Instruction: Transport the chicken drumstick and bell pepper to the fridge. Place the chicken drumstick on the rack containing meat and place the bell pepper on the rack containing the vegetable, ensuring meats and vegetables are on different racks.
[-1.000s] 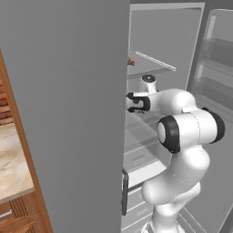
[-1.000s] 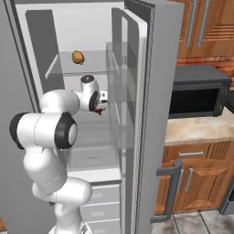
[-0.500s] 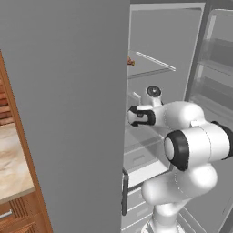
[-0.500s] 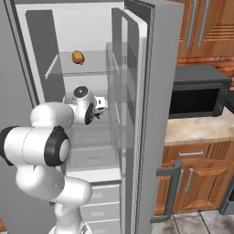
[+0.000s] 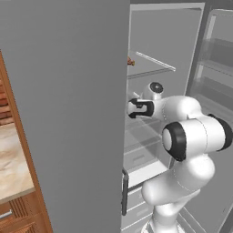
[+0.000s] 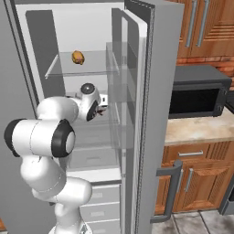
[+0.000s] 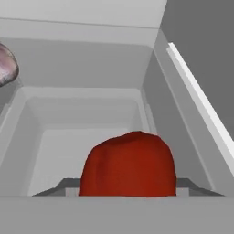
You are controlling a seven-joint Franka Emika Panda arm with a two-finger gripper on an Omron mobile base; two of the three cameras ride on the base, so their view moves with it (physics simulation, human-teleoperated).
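Note:
The red bell pepper (image 7: 130, 164) bulges up at the bottom of the hand view, right at my gripper (image 7: 130, 189), above a pale rack (image 7: 82, 146) deep in the fridge (image 6: 41, 50). The fingertips show on both sides of it. From the base, my gripper (image 5: 132, 108) (image 6: 103, 109) reaches in just over the middle rack (image 6: 93, 135). A small brown piece of food (image 6: 78, 56) (image 5: 130, 62) lies on the upper rack (image 6: 93, 71); whether it is the chicken drumstick I cannot tell. A pale pinkish lump (image 7: 5, 64) sits at the left edge of the hand view.
The open grey fridge door (image 5: 68, 113) blocks the left side, and the other door (image 6: 141, 114) with clear bins stands close on the right. Drawers (image 6: 93, 160) lie below the racks. A black microwave (image 6: 196, 98) stands on the counter (image 6: 196, 130) over wooden cabinets.
The elbow has swung down and outward, and the hand has sunk from below the upper rack toward the middle rack, with the pepper still at its jaws.

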